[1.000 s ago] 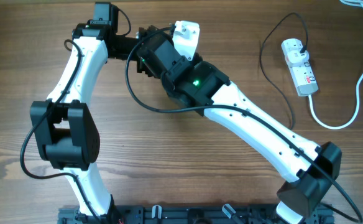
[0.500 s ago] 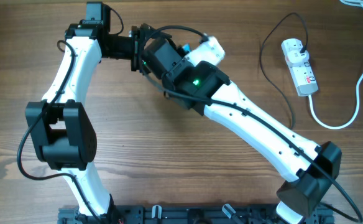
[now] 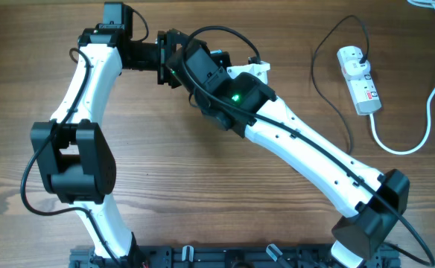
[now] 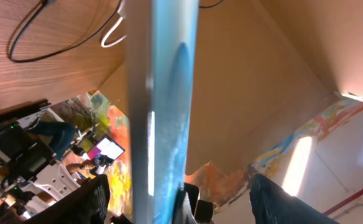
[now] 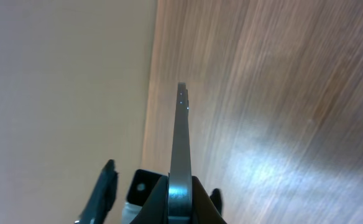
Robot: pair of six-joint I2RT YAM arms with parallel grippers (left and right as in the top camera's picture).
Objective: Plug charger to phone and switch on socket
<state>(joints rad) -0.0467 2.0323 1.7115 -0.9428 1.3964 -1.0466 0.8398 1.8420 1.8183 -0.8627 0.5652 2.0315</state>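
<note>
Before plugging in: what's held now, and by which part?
The right gripper is shut on the phone, pinching its flat faces at one end; the left gripper stands open around it.

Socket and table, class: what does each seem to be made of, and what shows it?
Socket: probably moulded plastic, smooth and uniformly white. Table: wood or wood-look laminate, brown with running grain lines and a soft sheen.
</note>
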